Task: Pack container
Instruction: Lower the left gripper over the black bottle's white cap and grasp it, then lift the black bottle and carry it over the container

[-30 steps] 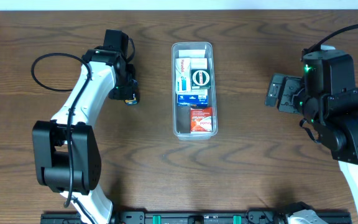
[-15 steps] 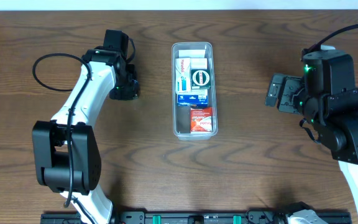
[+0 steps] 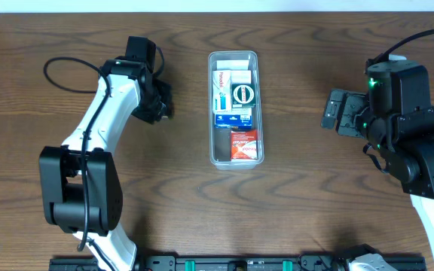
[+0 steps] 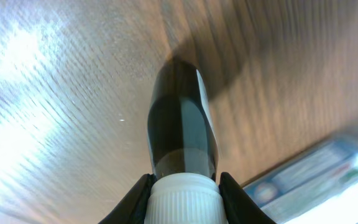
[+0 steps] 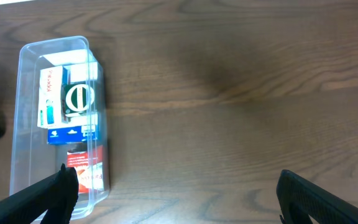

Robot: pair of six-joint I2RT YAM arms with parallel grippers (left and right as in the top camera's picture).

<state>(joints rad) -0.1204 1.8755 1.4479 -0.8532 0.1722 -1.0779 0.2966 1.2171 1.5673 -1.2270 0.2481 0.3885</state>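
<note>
Container [image 3: 218, 149] holds boxes [image 3: 236, 94] — left gripper [image 4: 183, 186] clamps dark bottle [image 4: 182, 130].

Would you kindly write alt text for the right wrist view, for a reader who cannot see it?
A clear plastic container holding several small boxes sits at the left of a brown wooden table. The right tool hangs open and empty, its two dark fingertips showing at the bottom corners.
</note>
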